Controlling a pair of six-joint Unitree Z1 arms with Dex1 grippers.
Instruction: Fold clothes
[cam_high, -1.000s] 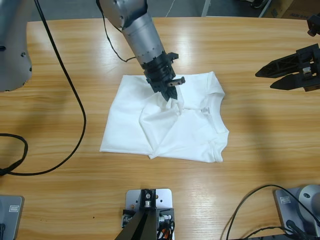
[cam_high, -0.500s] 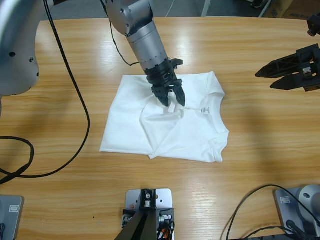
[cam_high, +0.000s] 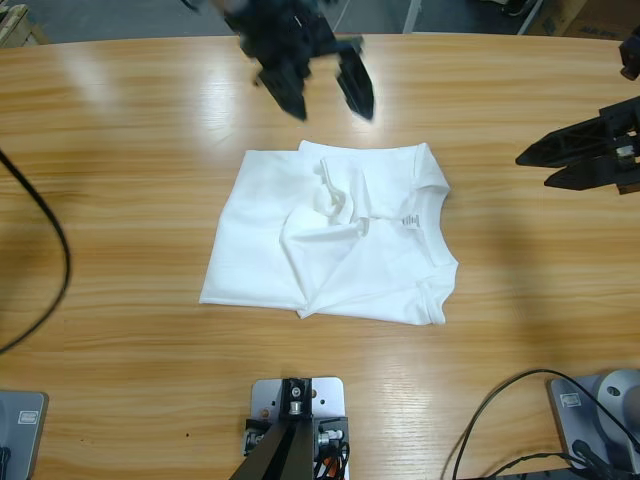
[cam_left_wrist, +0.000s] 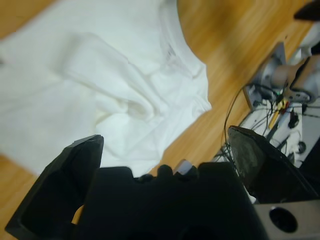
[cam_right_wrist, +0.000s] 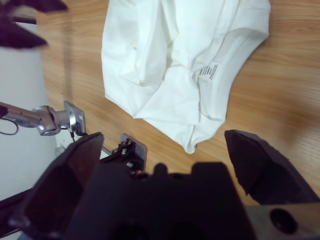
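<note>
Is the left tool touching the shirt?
Apart. The high view shows the left tool open over bare table, beyond the shirt's top edge.

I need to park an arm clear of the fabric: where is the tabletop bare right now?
Bare wood lies left of the white cotton T-shirt, up to the black cable, and in the strip below its hem. Right of the shirt is open up to the right gripper. Crowded: above the shirt, where the left gripper hangs open.

Bright overhead light glares on the table (cam_high: 150, 110); the left gripper (cam_high: 318, 85) is motion-blurred.
</note>
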